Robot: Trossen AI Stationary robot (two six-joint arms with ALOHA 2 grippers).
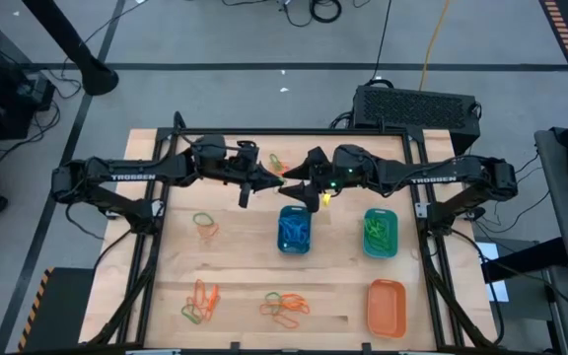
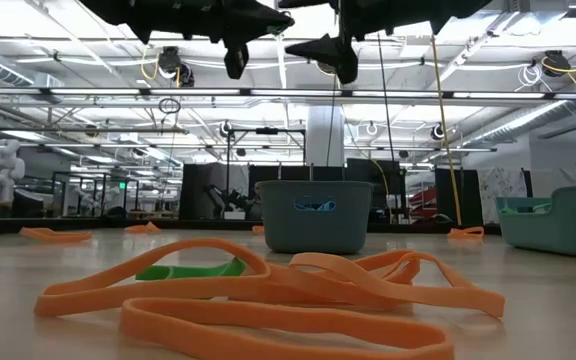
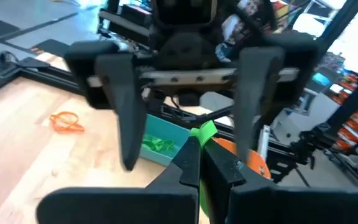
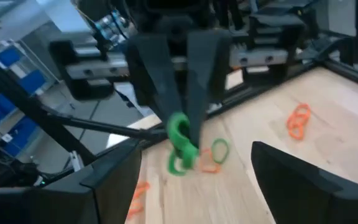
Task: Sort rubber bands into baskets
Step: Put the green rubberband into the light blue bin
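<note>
Pinching a green rubber band (image 4: 180,144) between shut fingers, the left claw (image 1: 246,193) hangs raised over the middle back of the tabletop (image 1: 235,261), tips pointed at the right claw (image 1: 316,193).

- Right claw: fingers spread wide, nothing held, directly facing the left claw, close but not touching; the band dangles in the gap before its open fingers.
- Key relation: the band's loop hangs downward from the left fingertips, its long axis roughly vertical, between the right claw's spread fingers. Handover looks to be the step in hand; the right claw is the nearer free one.
- Teal-green basket (image 1: 381,232): on the right claw's side, a little toward the front; already holds green bands. Right arm is nearer it.
- Blue basket (image 1: 295,229): just below and in front of both claws, blue bands inside.
- Orange basket (image 1: 386,306): front right, well apart.
- Loose orange and green bands (image 1: 284,306): scattered front of the claws.
</note>
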